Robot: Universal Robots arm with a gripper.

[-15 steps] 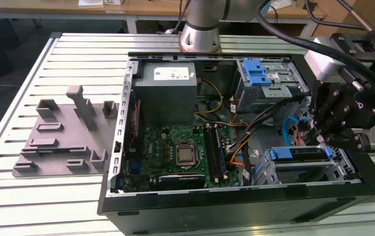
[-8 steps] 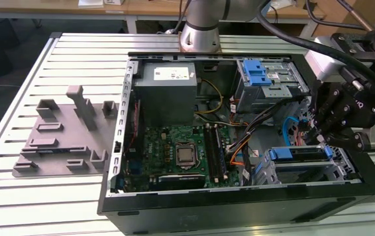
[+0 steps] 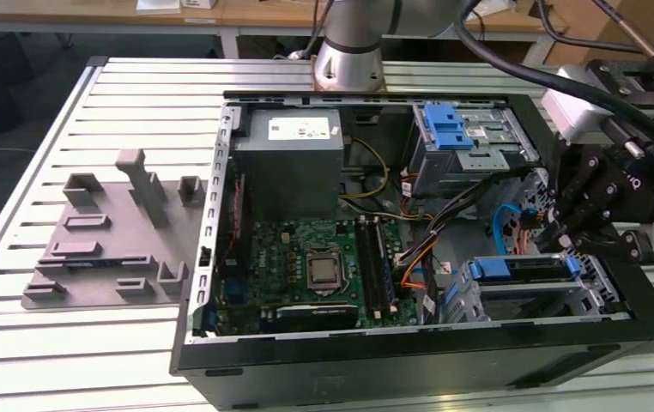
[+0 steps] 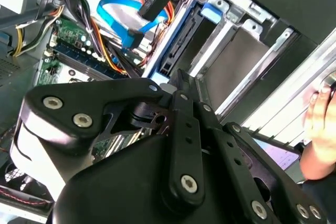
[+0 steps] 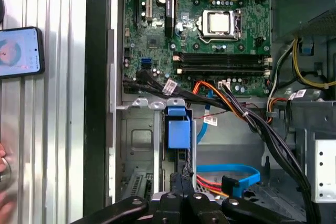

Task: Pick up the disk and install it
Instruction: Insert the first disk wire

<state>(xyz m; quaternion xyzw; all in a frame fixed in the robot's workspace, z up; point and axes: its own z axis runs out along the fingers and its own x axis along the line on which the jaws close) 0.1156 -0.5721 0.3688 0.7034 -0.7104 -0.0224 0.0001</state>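
The robot's gripper hangs over the lower corner of an open computer case, on the exterior view's right. The case lies on its side on a slotted metal table. The gripper is closed.

Directly under the gripper is the disk. It stands on its thin edge inside a grey metal drive cage, and its blue plastic carrier faces up. In the exterior view the disk's long axis runs from that view's left to its right, parallel to the black near wall of the case. In the first wrist view we look along that thin edge, and the blue carrier tab lies in line with the gripper, just beyond its tip. In the second wrist view the tip sits at or touching the disk's near end, though we cannot confirm contact. We judge that the disk is already in its bay and that the gripper is lined up with its length.

Beyond the cage, a blue ribbon cable and bundled wires cross towards the green motherboard. Outside the case, a phone lies on the table, and a person's hand is near the table's edge.
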